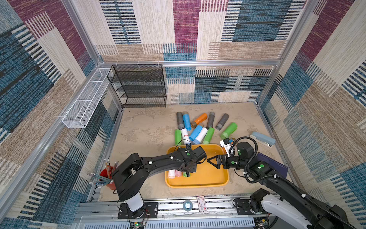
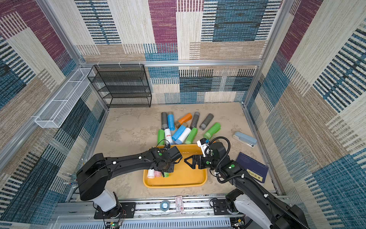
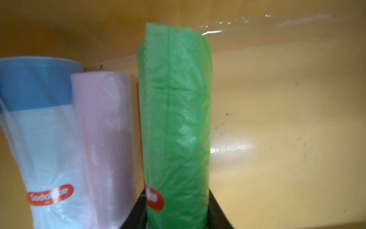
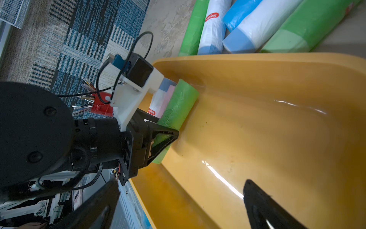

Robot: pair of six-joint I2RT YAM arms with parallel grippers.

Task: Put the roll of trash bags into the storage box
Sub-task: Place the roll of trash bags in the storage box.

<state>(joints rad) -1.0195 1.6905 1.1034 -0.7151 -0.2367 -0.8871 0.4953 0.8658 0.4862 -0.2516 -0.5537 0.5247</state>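
Where carpeted walls ring a beige tabletop, eleven rolls lie loose, three in the storage box. Left gripper clamps the green roll; right gripper gapes.

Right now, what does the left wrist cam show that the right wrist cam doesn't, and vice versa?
Left wrist only: the red label on the green roll.
Right wrist only: the left claw from outside, shut on that roll; the right claw, open; loose rolls beyond the storage box rim; the red pencil cup.
Both: the green roll, pink roll and white roll side by side inside the storage box.
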